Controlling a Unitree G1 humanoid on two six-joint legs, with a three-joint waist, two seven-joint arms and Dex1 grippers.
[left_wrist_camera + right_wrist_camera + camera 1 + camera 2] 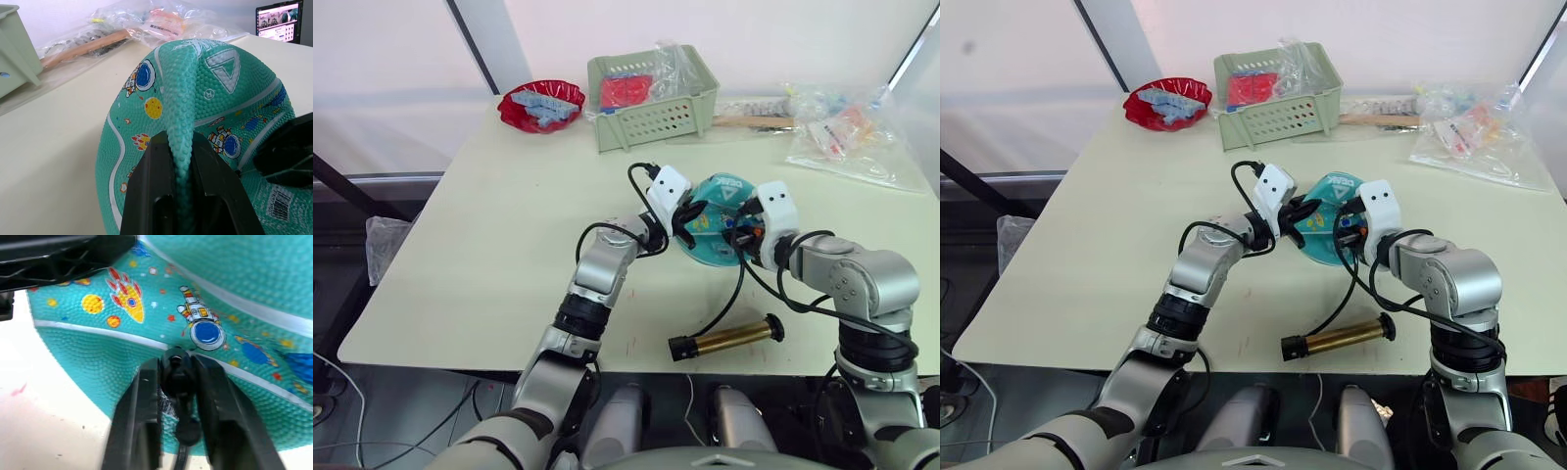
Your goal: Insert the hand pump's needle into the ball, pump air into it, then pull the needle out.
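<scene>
Mid-bench: my left pincer [688, 217] pinches a raised fold of the ball [720, 233], which looks limp and underinflated, and so steadies it. Just right of it, my right pincer [177, 382] is clamped on the needle [177, 366] by its black fitting, tip pressed against the ball's skin; I cannot tell whether the pin is already in. The hand pump [724, 339] lies untouched near the bench's [489, 255] near edge, hose trailing up to the fitting. My read: insertion under way; pumping and withdrawal both remain.
</scene>
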